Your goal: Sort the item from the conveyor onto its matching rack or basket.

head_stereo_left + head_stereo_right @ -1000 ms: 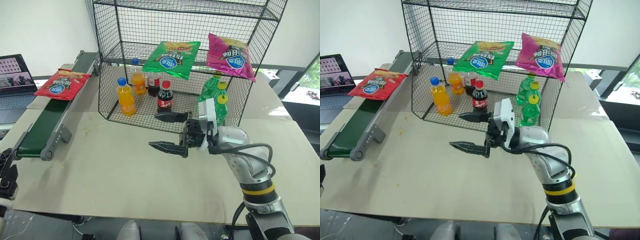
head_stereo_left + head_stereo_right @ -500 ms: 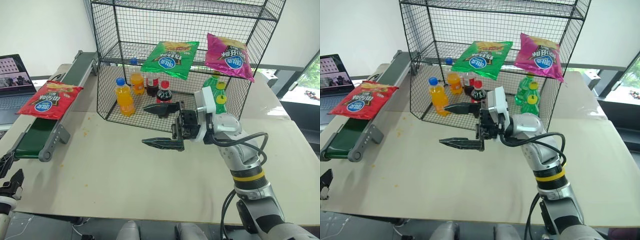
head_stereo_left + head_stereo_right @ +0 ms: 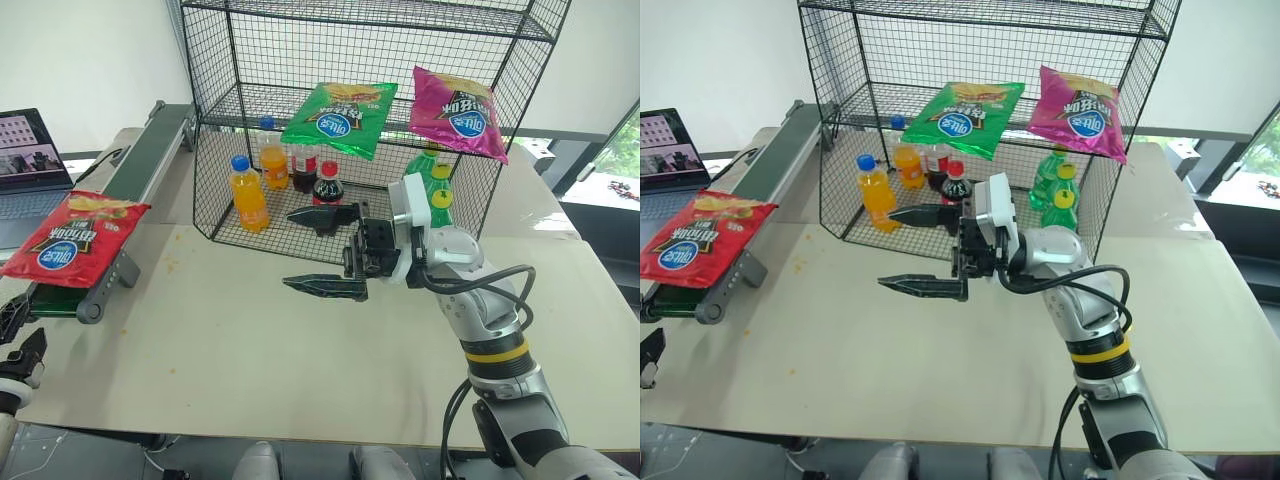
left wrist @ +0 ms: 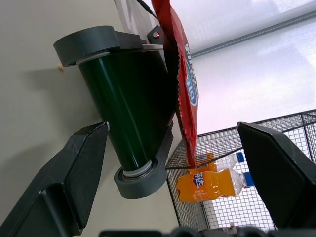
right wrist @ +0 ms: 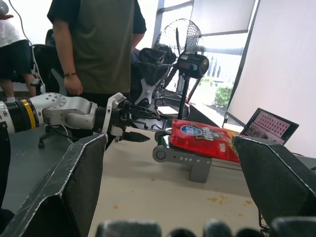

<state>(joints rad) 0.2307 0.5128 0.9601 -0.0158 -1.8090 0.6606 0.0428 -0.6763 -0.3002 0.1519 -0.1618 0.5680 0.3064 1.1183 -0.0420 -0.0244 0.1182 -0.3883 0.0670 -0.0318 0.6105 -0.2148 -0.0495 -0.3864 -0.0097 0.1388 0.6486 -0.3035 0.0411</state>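
The red chips bag (image 3: 67, 234) has ridden down the conveyor (image 3: 110, 215) to its near left end, within reach. The left gripper (image 3: 20, 345) waits just below, spread wide. Mid-table, the right gripper (image 3: 325, 250) hangs spread and empty. The rack (image 3: 370, 120) holds two bags, green and pink, and perhaps six bottles, partly hidden.

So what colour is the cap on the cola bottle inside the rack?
Red; the cola bottle shows it best in the left eye view.
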